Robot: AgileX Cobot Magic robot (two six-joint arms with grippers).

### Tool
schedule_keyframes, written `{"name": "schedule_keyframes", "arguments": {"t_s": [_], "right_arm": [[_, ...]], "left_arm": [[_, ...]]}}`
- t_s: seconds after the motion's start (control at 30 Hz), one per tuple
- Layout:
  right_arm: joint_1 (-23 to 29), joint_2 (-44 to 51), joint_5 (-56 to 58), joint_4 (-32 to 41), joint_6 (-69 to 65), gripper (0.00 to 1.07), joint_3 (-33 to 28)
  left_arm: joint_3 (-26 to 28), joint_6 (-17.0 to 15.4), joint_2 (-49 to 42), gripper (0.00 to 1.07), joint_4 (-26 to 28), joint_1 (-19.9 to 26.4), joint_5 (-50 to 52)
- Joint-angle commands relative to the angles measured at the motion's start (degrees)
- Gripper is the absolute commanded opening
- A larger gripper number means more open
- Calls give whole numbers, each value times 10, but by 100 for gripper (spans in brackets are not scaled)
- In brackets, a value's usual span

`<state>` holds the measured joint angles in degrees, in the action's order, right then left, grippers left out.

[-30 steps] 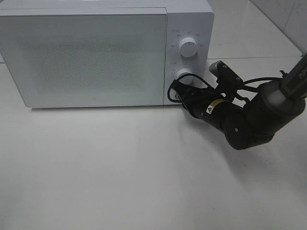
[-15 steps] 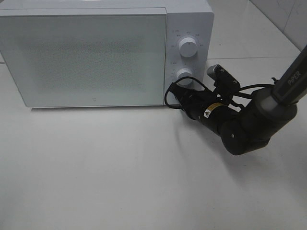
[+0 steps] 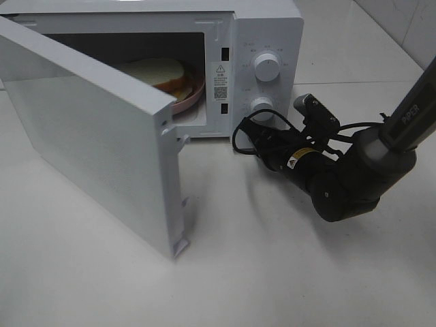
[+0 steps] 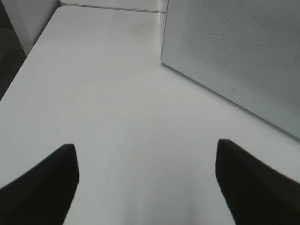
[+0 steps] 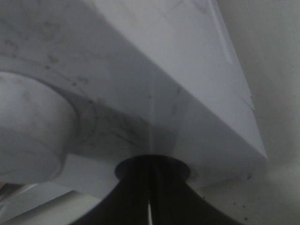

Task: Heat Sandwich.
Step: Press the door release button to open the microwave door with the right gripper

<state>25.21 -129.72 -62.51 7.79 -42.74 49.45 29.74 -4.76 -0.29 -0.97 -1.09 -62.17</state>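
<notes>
Sitting deep in the oven cavity was the sandwich [image 3: 158,70], pale bread on its pink plate [image 3: 193,99], so it was well inside the microwave [image 3: 269,27]. The door [image 3: 95,136] was partway open, angled out over the tabletop [image 3: 272,272]. By my read, loading looked done; whether any heating had happened, nothing here showed. If not, shutting the door and setting a dial remained; if so, the plate had yet to come out.

The right pincer [image 3: 251,131] was pressed together, gripping nothing, its tip at the control panel just below the lower knob [image 3: 261,106], with the upper knob [image 3: 266,67] well clear above. Whether it touched the panel I couldn't tell. The left pincer [image 4: 146,183] was spread wide and empty above bare tabletop, facing the door's outer side.
</notes>
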Motion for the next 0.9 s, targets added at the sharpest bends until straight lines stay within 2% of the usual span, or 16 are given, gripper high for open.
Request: {"name": "schedule_keyframes", "arguments": {"t_s": [0.03,0.33,0.57,0.9], "right_arm": [[-17,4,-85,65,0,0,49],[-17,4,-85,68,-1,0,49],[-17,4,-85,74,-93,0,49],[-17,4,-84,74,-94,0,49]], "left_arm": [[-1,0,-10,76,-4,3,9],[-1,0,-10,76,-4,3,9],[-1,0,-10,76,-4,3,9],[-1,0,-10,76,-4,3,9]]}}
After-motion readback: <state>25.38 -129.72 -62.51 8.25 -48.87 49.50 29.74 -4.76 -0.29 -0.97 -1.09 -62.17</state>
